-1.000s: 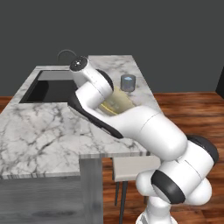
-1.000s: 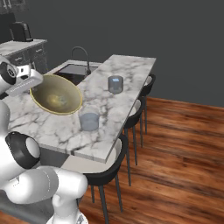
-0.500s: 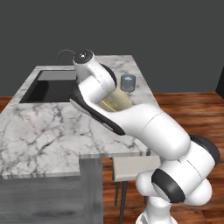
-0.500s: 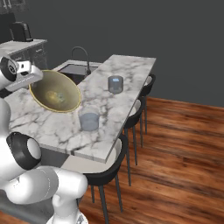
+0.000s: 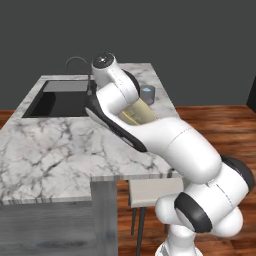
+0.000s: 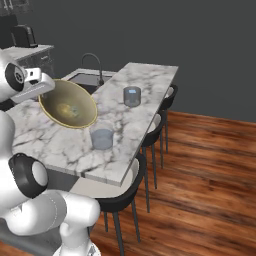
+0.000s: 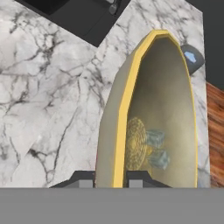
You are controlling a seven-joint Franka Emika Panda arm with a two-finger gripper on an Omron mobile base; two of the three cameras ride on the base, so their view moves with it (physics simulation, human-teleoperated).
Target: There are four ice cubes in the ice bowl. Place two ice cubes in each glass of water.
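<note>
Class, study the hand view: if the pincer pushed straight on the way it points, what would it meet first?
Nothing new: the pincer already grips the ice bowl's rim. Beyond lies probably the marble counter; depth is unclear.

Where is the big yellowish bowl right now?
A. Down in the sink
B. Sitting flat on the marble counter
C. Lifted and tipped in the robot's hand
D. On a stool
C: the gripper is clamped on the rim of the bowl, which hangs tilted above the counter beside the nearer glass.
</note>
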